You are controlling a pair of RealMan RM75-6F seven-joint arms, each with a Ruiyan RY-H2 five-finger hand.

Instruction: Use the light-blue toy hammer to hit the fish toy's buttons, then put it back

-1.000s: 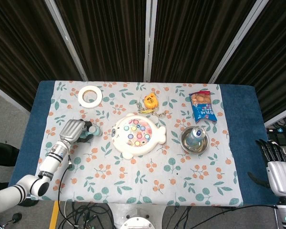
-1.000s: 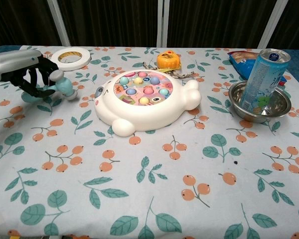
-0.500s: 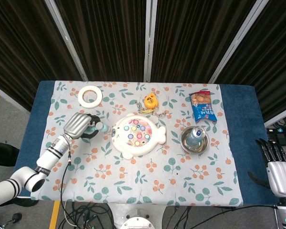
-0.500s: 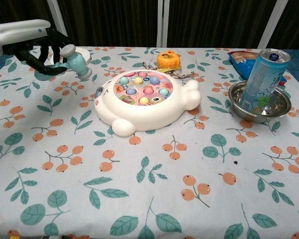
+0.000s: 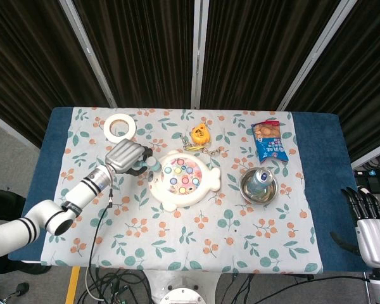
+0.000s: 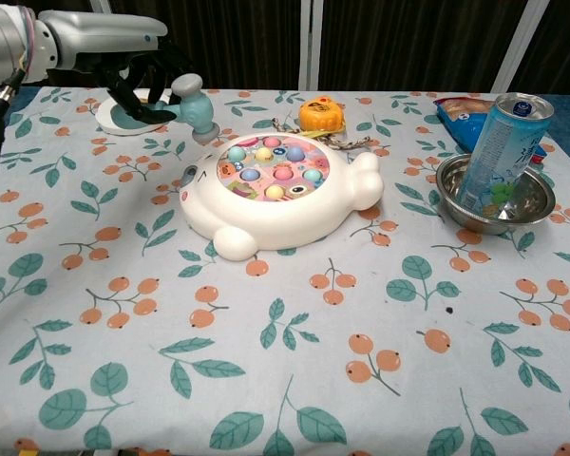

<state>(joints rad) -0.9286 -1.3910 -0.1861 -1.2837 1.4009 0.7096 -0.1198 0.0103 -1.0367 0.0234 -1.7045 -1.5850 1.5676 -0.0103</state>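
Hammer (image 6: 198, 106) handle hidden inside left robot hand (image 6: 138, 81) clamping it; right robot hand (image 5: 371, 225) cut off, fingers apart.

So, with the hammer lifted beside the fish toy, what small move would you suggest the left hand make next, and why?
Probably carry it a little further right and lower it. The left hand grips the light-blue toy hammer, whose head hangs just off the fish toy's left edge, above the cloth, not yet over the coloured buttons.
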